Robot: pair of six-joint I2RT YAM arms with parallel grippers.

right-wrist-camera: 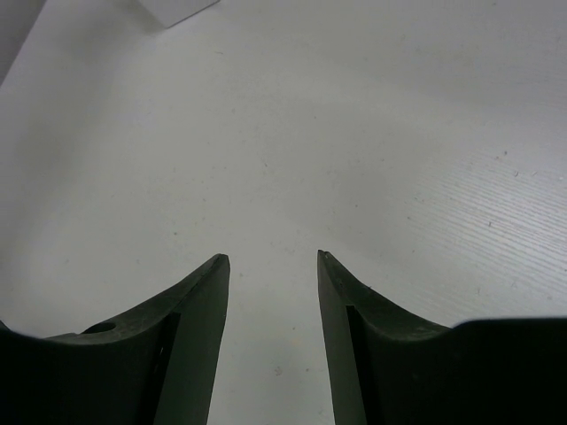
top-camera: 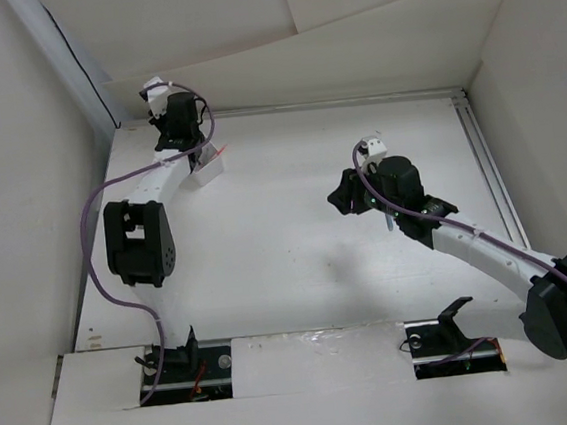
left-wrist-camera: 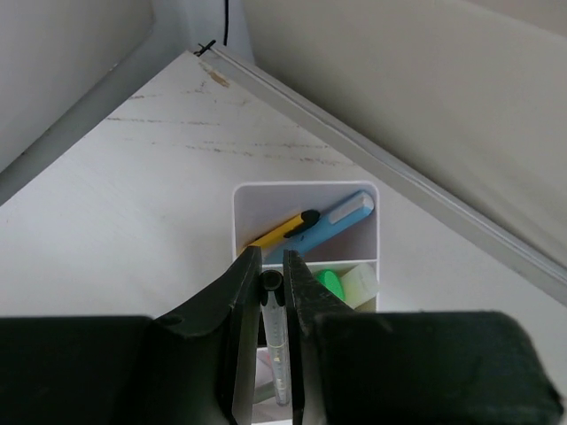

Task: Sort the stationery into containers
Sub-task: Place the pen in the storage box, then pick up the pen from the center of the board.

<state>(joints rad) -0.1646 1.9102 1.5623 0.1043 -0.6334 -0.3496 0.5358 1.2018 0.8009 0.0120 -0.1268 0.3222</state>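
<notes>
The white divided tray [left-wrist-camera: 306, 189] stands at the back left of the table, partly under my left arm in the top view [top-camera: 209, 169]. Its far compartment holds a blue pen [left-wrist-camera: 341, 217] and a yellow and black cutter [left-wrist-camera: 282, 229]. The middle compartment holds a green item [left-wrist-camera: 331, 282] and a pale eraser [left-wrist-camera: 361, 283]. My left gripper [left-wrist-camera: 271, 266] is shut on a clear pen with a black cap [left-wrist-camera: 274, 332], held over the tray's near compartment. My right gripper [right-wrist-camera: 270, 258] is open and empty above bare table, at mid right in the top view [top-camera: 347, 198].
A metal rail [left-wrist-camera: 407, 173] runs along the back edge just behind the tray, with the white wall above it. A corner of a white object [right-wrist-camera: 182, 9] shows at the top left of the right wrist view. A rail [top-camera: 491, 177] lines the right edge.
</notes>
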